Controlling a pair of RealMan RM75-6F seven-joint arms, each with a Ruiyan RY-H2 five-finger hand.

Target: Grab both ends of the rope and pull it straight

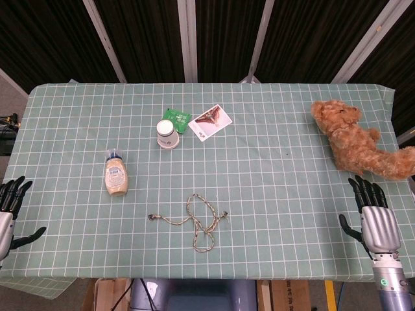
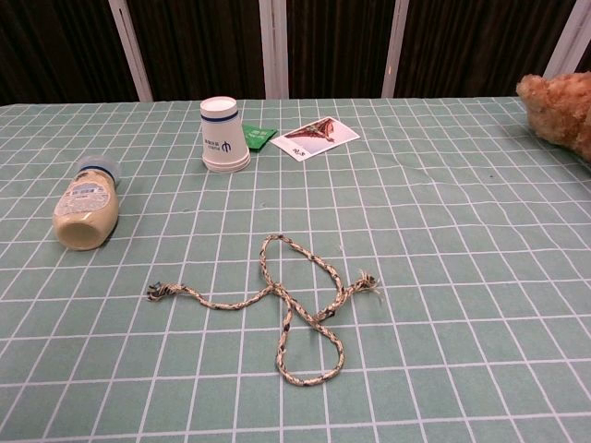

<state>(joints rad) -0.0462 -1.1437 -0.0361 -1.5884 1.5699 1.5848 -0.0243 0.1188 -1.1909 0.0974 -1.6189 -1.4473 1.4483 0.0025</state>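
The rope (image 1: 192, 221) lies loose near the front middle of the surface (image 1: 279, 188), which is covered by a green checked cloth. It is looped and crosses over itself: one frayed end (image 2: 159, 293) points toward the left, the other frayed end (image 2: 369, 284) toward the right, with one loop arching toward the back and another sagging toward the front edge. Nothing touches it.

The left robot hand (image 1: 11, 206) hovers at the left edge of the surface, fingers spread apart and holding nothing, well apart from the rope. The right robot hand (image 1: 372, 217) hovers near the front right corner, palm down, fingers straight and apart, also empty and well away from the rope. Neither shows in the chest view.

Left of the rope a bottle of pale sauce (image 1: 116, 172) lies on its side. Further back stands an upside-down paper cup (image 1: 166, 133), with a small green packet (image 1: 177, 120) just beside it and a picture card (image 1: 209, 121) next to that. A brown teddy bear (image 1: 353, 139) lies by the right edge, near the right robot hand
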